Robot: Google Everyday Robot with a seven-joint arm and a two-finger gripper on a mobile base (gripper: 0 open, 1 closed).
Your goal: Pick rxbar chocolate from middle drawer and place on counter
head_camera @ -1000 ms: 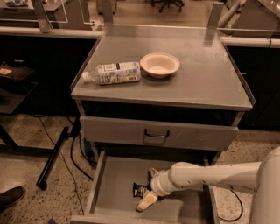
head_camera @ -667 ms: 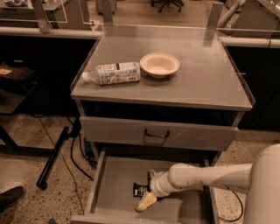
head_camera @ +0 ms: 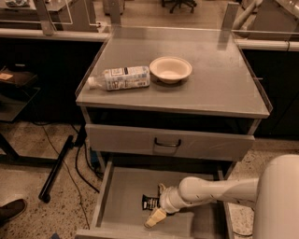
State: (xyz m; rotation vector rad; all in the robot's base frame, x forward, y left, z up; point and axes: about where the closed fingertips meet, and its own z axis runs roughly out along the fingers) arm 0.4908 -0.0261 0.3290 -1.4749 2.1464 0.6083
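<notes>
Now lower, the gripper (head_camera: 155,206) sits spread apart at the rxbar chocolate (head_camera: 149,201) in the middle drawer (head_camera: 120,198).

Speckled terrazzo floor (head_camera: 28,151) spreads left and right of the metal cabinet, under dim, warm light. On the left a black pole (head_camera: 57,169) lies slanted on the floor, with dark cables (head_camera: 78,161) trailing beside it. A dark shoe (head_camera: 10,211) shows at the near left edge. Long pale ledges (head_camera: 42,33) run along the far left and far right above black fronts. An office chair base (head_camera: 180,3) stands on the far floor. The claw (head_camera: 155,217) hangs low at the near edge, inside the middle drawer (head_camera: 103,196).
</notes>
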